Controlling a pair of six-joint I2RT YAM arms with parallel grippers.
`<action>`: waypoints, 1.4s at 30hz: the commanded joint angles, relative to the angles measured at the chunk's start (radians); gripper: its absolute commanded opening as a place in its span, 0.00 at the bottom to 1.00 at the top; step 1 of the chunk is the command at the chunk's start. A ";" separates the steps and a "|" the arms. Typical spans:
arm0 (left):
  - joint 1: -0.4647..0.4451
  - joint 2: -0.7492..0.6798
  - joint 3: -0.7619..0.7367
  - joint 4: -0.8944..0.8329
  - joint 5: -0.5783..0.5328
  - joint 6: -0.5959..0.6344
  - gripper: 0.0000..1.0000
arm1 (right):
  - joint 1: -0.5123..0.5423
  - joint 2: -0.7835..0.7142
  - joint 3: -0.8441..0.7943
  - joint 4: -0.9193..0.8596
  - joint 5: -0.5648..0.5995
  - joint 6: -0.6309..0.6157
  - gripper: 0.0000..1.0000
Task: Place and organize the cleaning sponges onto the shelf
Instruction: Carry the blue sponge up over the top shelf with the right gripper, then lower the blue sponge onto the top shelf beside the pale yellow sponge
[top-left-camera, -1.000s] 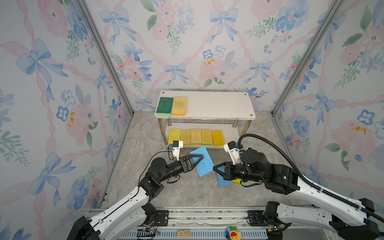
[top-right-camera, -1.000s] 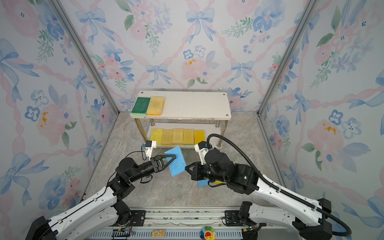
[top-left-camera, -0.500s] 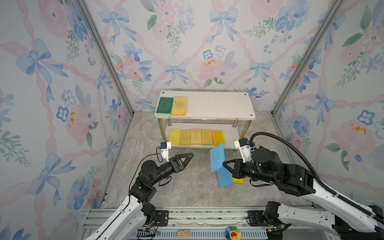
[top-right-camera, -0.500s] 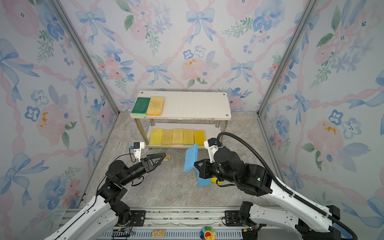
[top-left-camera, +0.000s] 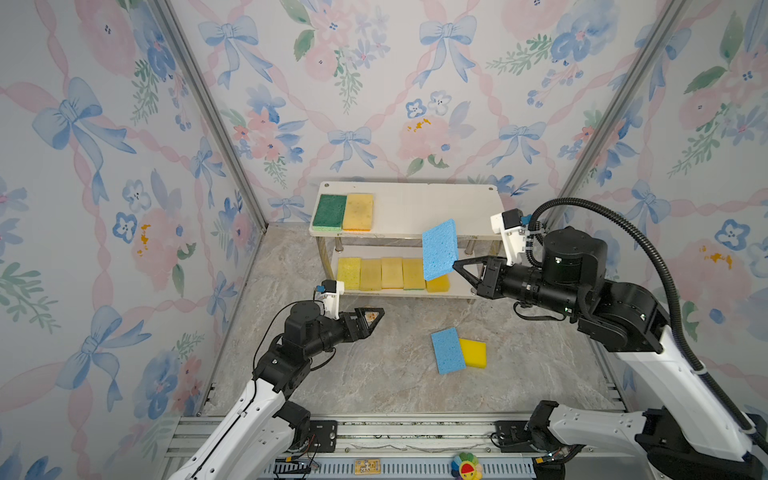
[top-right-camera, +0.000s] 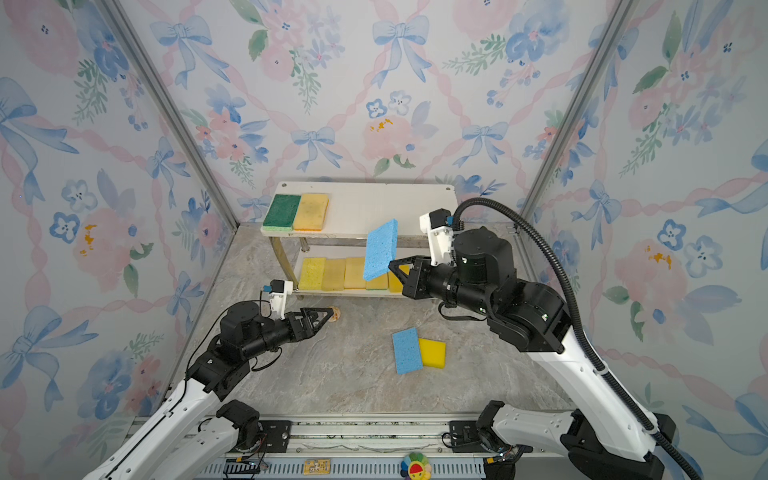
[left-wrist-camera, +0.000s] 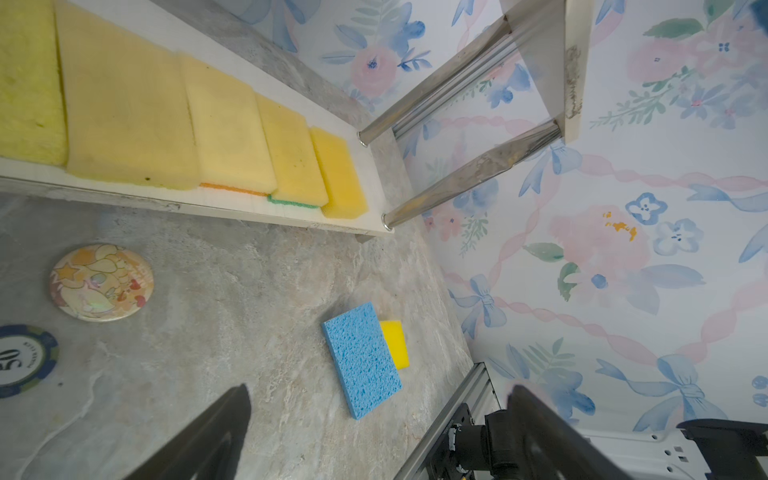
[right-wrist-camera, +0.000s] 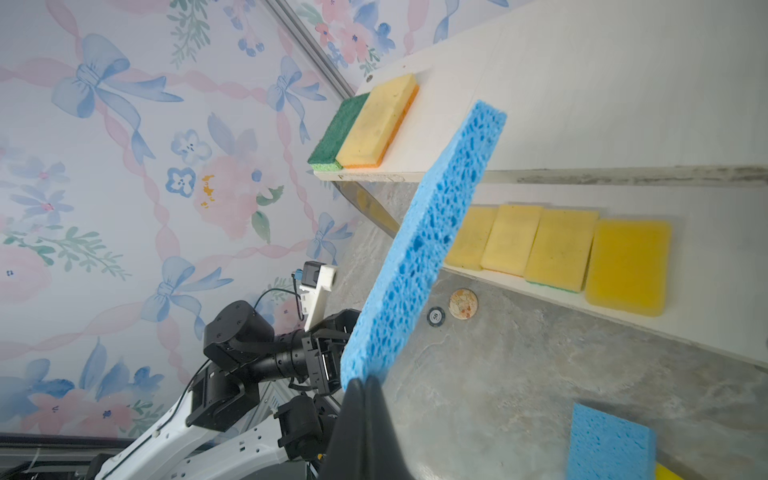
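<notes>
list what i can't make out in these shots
Half covered, both top views: orange-yellow sponge ending the lower row, behind the held blue sponge.
Partly covered, left wrist view: floor yellow sponge, by the floor blue sponge.
Cut off by left wrist view's edge: poker chip.

Round cartoon badge (left-wrist-camera: 102, 282) and dark poker chip marked 50 (left-wrist-camera: 23, 360) lie near each other, not touching, on grey marble desk (left-wrist-camera: 232, 316). Rainbow flower toy (top-left-camera: 466, 469) on front rail (top-left-camera: 415, 432). Floral bow wallpaper (top-left-camera: 374, 83).

Sponge pair (top-left-camera: 344, 212) left on shelf's (top-left-camera: 457, 199) top board (top-right-camera: 374, 203), sponge row (top-left-camera: 390, 273) on lower board (left-wrist-camera: 232, 203); floor sponges (top-left-camera: 449, 351) right of my left gripper (top-left-camera: 374, 318).
</notes>
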 joint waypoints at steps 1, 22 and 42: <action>0.035 0.025 0.030 -0.074 0.025 0.126 0.98 | -0.043 0.057 0.071 0.057 -0.104 -0.030 0.00; 0.242 0.049 -0.024 -0.088 0.171 0.266 0.98 | -0.232 0.531 0.232 0.331 -0.381 0.092 0.00; 0.242 0.043 -0.029 -0.087 0.176 0.264 0.98 | -0.224 0.526 0.150 0.430 -0.381 0.176 0.31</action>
